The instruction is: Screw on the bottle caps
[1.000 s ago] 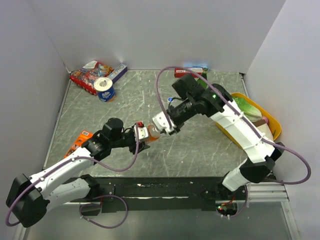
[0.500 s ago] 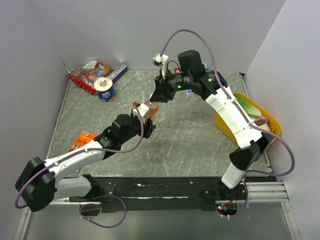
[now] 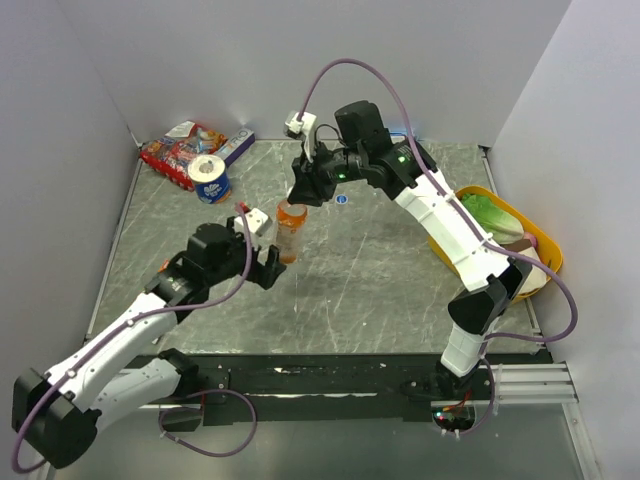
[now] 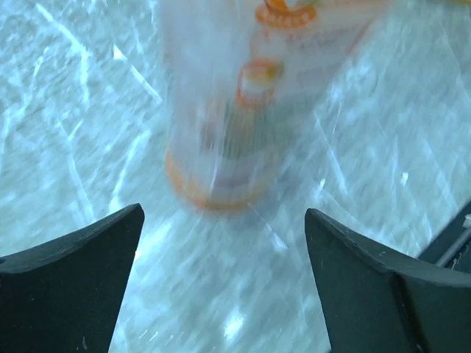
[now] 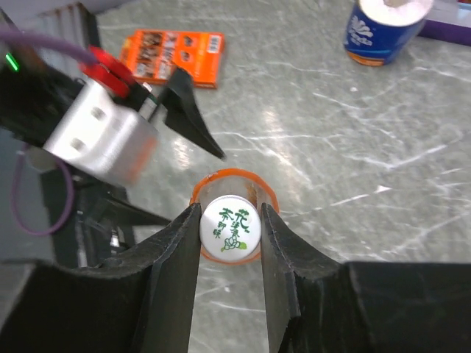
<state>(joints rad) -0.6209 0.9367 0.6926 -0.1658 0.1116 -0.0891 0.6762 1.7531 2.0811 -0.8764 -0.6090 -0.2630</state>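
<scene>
Grey table (image 3: 390,290), upright orange bottle (image 3: 288,232), white cap (image 5: 230,228)

Scratched grey marbled table (image 3: 400,280), white walls (image 3: 300,60)

The left arm (image 3: 120,335) is stretching from the near left corner of the table toward the middle, lying low. Its wrist is pointing the left gripper (image 3: 272,264) across the table toward the right edge. Its two black fingers (image 4: 73,283) are standing wide apart and holding nothing. The right arm (image 3: 440,215) is rising from the near edge on the right, bending high and leaning over toward the far middle. The right gripper (image 3: 303,190) is pointing down at a slant. Its fingers (image 5: 173,272) are squeezing a white cap (image 5: 229,229) from both sides.
</scene>
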